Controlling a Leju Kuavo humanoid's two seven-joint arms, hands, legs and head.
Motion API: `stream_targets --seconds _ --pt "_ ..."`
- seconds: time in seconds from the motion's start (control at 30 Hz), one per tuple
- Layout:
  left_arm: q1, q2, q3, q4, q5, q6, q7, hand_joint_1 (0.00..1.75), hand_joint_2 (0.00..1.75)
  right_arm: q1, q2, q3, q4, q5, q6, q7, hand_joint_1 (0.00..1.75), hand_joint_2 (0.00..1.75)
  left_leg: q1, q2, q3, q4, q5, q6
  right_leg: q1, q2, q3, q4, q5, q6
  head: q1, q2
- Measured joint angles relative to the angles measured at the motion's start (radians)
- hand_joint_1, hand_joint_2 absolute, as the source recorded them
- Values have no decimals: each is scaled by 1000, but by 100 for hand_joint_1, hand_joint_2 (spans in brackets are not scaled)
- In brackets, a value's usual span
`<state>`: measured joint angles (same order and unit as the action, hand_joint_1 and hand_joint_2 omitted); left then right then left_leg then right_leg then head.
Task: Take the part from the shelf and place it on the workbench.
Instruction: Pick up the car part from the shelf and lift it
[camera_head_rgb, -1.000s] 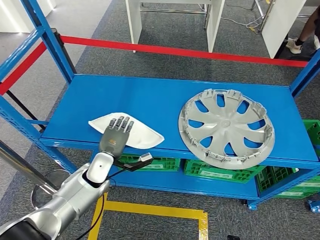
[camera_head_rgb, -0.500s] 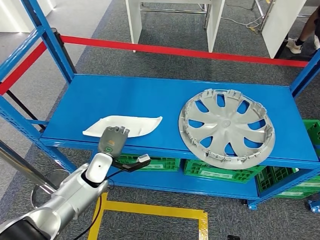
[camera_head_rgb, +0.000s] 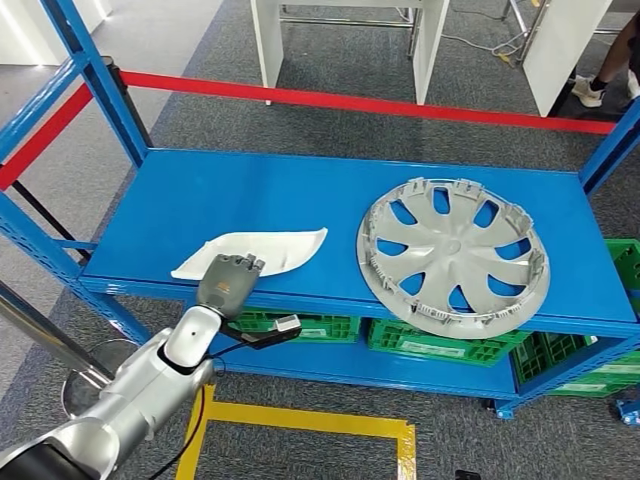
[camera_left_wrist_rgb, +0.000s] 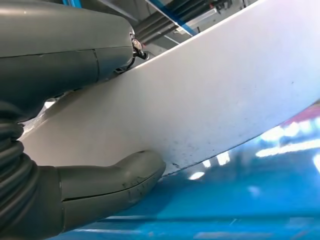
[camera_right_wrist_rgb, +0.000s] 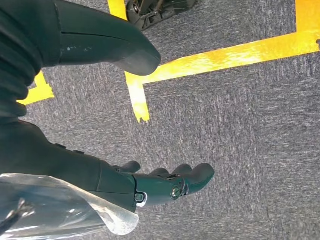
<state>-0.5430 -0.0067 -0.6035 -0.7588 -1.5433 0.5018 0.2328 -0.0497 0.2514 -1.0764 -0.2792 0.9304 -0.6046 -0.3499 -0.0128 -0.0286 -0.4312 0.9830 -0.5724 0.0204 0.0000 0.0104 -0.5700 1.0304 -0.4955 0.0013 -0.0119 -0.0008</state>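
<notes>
Head view shows a blue shelf (camera_head_rgb: 226, 200) with a flat blue deck, and two things lie on it. The white part (camera_head_rgb: 260, 247), a flat curved plastic piece with one pointed end, is near the front edge of the shelf, toward its left end. Its pointed end is directed to the middle of the shelf, and its other end reaches close to the front edge. The left hand (camera_head_rgb: 226, 279) is at this front edge and grips the near side of the white part; the fingers (camera_head_rgb: 243, 263) lie over the top of the piece. In the left wrist view the thumb (camera_left_wrist_rgb: 124, 175) presses on one face of the white part (camera_left_wrist_rgb: 211, 100) and the dark fingers (camera_left_wrist_rgb: 75, 55) lie on the other face, so the piece is held between them. In that view the piece is tilted over the blue surface, but I cannot tell if its far end touches the deck.

A silver hubcap (camera_head_rgb: 453, 255) lies flat on the right half of the shelf, well apart from the white part, and comes close to the front edge.

The right wrist view shows the right hand (camera_right_wrist_rgb: 113, 125) over grey carpet (camera_right_wrist_rgb: 245, 125) with yellow tape lines (camera_right_wrist_rgb: 226, 55). Its thumb and fingers are spread apart and it holds nothing.
</notes>
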Motion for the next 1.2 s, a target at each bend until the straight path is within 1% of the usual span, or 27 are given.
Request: stream_targets --seconds 0.07,0.13,0.3,0.5,0.57,0.63,0.7,0.83,0.97,1.07,1.13,1.17,1.2 --pt "44 -6 42 -75 30 13 -61 175 175 0 0 -5 0 -5 -1 -1 0 175 0 0 0 0 0 0 0 0 0 0 0 0 0 0" --pt "82 -11 75 -147 42 12 -91 175 175 0 0 -10 0 -8 -1 -2 0 175 0 0 0 0 0 0 0 0 0 0 0 0 0 0" --pt "128 -14 124 -251 45 5 -101 175 175 0 0 -15 0 -10 -1 -3 0 175 0 1 -1 0 -1 0 0 0 0 0 0 0 0 0" --pt "149 -14 141 -302 45 4 -103 175 175 0 0 -19 0 -10 -1 -3 0 175 0 1 -2 0 -1 0 0 0 0 0 0 0 0 0" --pt "155 -15 146 -312 74 9 -122 175 175 0 0 -20 0 -11 -1 -3 0 175 0 1 -2 0 -1 0 0 0 0 0 0 0 0 0" --pt "176 -20 161 -339 178 25 -187 175 175 0 0 -22 0 -13 -2 -3 0 175 0 1 -2 0 -1 0 0 1 0 0 0 0 0 0" --pt "223 -28 183 -407 337 34 -282 175 175 1 0 -27 0 -17 -6 -3 0 175 0 2 -1 0 -1 0 0 2 -1 0 0 0 0 0" --pt "378 -43 216 -630 661 8 -464 175 175 2 2 -42 0 -33 -17 -4 0 175 0 3 -1 -1 -2 0 0 3 -2 0 -1 0 0 0" --pt "525 -57 243 -823 860 1 -603 175 175 2 10 -58 0 -45 -28 -11 0 175 -2 3 -3 3 -5 4 -3 3 -1 -3 0 3 0 0" --pt "628 -74 263 -934 987 14 -708 175 175 3 20 -68 0 -51 -28 -16 0 175 -6 4 -3 4 -4 9 -5 3 -1 -7 5 9 -1 0" --pt "677 -82 270 -989 1041 19 -756 175 175 3 23 -73 0 -53 -28 -20 0 175 -1 6 1 -13 12 16 -3 3 -1 -11 8 17 -1 0" --pt "692 -86 273 -1009 1061 20 -774 175 175 3 24 -76 -1 -55 -28 -22 0 175 3 7 6 -26 23 19 -2 2 -5 -6 2 22 2 0" --pt "706 -89 277 -1027 1080 22 -790 175 175 2 24 -79 -1 -56 -28 -22 0 175 8 9 9 -38 32 22 -1 0 -19 19 -17 26 6 0"
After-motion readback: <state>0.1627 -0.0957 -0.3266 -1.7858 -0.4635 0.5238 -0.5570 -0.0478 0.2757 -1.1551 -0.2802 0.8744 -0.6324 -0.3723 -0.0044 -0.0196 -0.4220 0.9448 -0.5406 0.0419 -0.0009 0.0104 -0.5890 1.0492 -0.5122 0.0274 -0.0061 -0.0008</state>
